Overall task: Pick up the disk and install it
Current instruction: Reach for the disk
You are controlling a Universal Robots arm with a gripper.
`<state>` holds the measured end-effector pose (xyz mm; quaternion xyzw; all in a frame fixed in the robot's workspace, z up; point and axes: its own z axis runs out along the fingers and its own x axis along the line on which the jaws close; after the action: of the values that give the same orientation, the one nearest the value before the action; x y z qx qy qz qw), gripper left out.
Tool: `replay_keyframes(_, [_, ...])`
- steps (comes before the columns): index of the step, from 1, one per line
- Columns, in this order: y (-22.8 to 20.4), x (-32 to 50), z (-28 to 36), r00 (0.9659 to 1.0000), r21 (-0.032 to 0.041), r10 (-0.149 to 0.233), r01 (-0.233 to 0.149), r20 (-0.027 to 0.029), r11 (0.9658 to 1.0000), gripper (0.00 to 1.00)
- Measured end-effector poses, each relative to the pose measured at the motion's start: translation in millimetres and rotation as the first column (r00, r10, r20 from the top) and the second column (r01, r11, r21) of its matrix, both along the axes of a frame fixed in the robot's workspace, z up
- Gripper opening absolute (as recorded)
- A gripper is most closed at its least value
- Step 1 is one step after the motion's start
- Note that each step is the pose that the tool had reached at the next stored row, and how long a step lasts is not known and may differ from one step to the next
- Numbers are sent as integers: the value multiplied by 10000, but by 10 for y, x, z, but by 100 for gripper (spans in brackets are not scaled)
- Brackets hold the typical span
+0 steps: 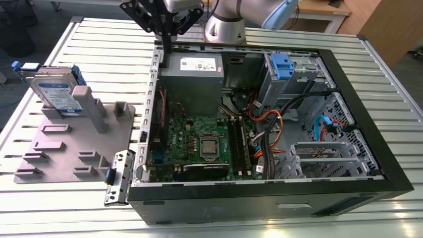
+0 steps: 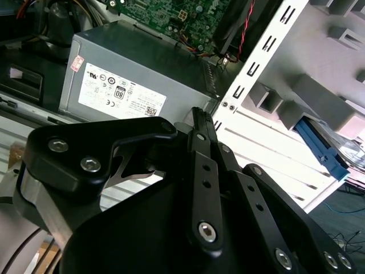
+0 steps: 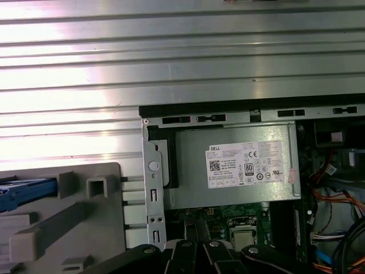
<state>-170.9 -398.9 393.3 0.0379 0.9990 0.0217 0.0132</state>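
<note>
One disk (image 1: 56,91) propped on grey stand (image 1: 66,153), closed fingers (image 2: 201,131) well apart

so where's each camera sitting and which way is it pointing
Exterior view: off the arm, looking down into the open computer case; arm and gripper show beyond it.
Second wrist view: wrist-mounted, looking past the gripper at the power supply.
First wrist view: wrist-mounted, looking down on the grey fixture; gripper links show.
Both wrist views share the power supply.

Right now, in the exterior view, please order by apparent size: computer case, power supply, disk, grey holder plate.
1. computer case
2. grey holder plate
3. power supply and disk look nearly alike; I do not rank them.
</note>
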Motion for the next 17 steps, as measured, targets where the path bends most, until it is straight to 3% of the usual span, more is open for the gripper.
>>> replay_keyframes(13, [0, -28, 0, 10000, 0, 0, 0, 0, 10000, 11])
replay_keyframes(17, [0, -88, 0, 10000, 0, 1, -1, 0, 10000, 11])
